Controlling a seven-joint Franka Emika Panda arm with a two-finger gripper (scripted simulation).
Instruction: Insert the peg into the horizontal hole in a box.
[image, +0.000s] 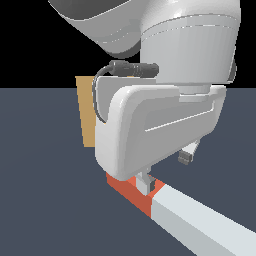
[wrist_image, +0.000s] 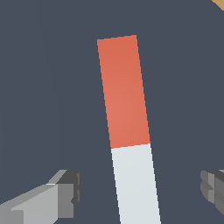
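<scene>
Wrist view shows the long square bar peg (wrist_image: 129, 131), red at one short end and pale grey-white beyond, lying flat on the dark desk (wrist_image: 43, 87) between the wide-spread fingers (wrist_image: 65, 194) of the claw (wrist_image: 140, 190). It looks rigid, smooth and light; gripping near the colour boundary seems sensible. Its red end points toward the tan cardboard-coloured box (image: 86, 112).

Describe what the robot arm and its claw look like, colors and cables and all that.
The arm is glossy white-grey with rounded, bulky housings and a darker grey band near the top. A black cable with a black plug loops down its side. The claw has a pale, smooth hand body; its fingers are blocky light grey with dark grey pads at the tips. No markings show.
</scene>
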